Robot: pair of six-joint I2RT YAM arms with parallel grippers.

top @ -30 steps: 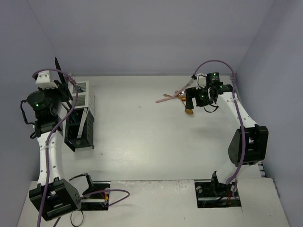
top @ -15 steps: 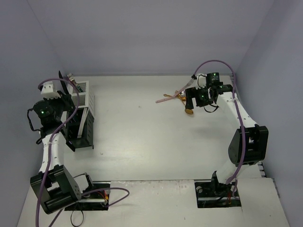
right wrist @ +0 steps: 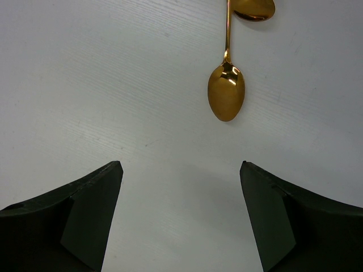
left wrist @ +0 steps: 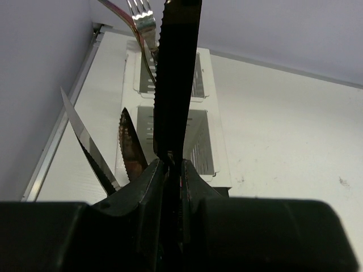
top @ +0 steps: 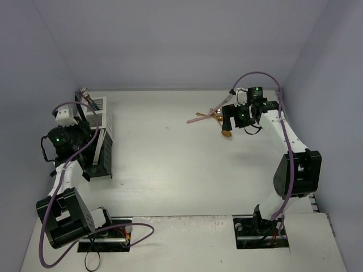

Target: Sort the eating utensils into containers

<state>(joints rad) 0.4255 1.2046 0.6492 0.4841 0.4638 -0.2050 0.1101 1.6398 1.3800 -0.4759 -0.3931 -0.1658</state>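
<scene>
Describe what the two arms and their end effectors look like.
The left arm and right arm match: white links, black joint housings, small green lights and a purple cable looping along each. The left end effector and right end effector each have two black, wedge-shaped fingers.

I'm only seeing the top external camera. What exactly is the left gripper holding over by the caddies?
Observer: The left gripper is shut on a black knife with a serrated edge, its blade pointing out over the white caddy.
Operator: Is the right one touching anything?
Observer: No. The right gripper is open and empty; a gold spoon lies just ahead, bowl toward the gripper.
Operator: Only one spoon?
Observer: A second gold spoon shows its bowl at the top edge of the right wrist view.
</scene>
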